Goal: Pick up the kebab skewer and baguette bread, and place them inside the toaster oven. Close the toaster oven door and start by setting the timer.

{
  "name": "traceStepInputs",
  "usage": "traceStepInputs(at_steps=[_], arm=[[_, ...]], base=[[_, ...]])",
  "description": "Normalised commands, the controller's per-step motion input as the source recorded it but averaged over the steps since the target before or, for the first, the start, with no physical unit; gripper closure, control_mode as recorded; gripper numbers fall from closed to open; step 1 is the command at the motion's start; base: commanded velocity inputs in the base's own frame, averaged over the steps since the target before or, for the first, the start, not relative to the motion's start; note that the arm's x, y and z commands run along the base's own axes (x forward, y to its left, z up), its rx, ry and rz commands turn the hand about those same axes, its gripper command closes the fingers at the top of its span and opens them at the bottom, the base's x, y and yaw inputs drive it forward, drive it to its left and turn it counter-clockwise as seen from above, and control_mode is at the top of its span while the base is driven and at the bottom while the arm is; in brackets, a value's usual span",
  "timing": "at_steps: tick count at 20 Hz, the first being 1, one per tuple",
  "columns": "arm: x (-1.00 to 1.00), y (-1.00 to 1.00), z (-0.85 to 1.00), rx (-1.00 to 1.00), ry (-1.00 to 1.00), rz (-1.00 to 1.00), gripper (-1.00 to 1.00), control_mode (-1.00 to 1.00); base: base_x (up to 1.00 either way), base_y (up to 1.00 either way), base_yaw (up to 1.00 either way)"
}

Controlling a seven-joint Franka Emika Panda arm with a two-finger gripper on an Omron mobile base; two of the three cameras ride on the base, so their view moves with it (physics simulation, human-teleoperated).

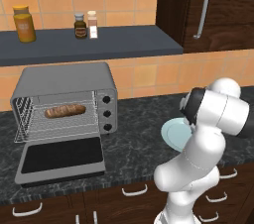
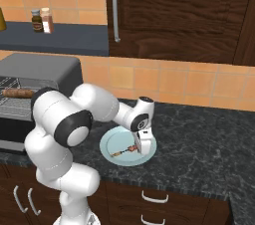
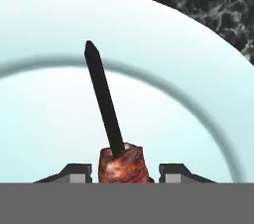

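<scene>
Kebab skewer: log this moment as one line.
phase: grasping kebab skewer | hand down over plate, fingers either side of meat | baguette bread on rack in toaster oven | toaster oven door open

Glossy white arm (image 2: pixel 55 154) of rounded, bulbous segments; dark charcoal bands ring its joints; a slim white hand (image 2: pixel 143 142) at its end; two small dark fingertips (image 3: pixel 74 172) with pale grey tops.

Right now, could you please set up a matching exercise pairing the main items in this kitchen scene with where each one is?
Things:
1. baguette bread
2. kebab skewer
3. toaster oven door
4. spice jars

Places or states:
a. on the dark shelf
b. folded down open
c. on the oven's wire rack
d. on the pale plate, between the gripper tips

Pairs: 1-c, 2-d, 3-b, 4-a
</scene>
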Motion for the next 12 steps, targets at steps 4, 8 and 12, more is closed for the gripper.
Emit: traceStepInputs(at_steps=[4, 8, 12], arm=[[-0.25, 0.02, -0.31, -0.01, 0.01, 0.00, 1.00, -1.00], [-0.44, -0.02, 0.09, 0.00, 0.00, -0.04, 1.00, -1.00], [-0.12, 0.00, 0.63, 0.00, 0.00, -0.19, 1.00, -1.00]], base=[[0.00, 0.00, 0.00], [0.00, 0.00, 0.00], [0.00, 0.00, 0.00]])
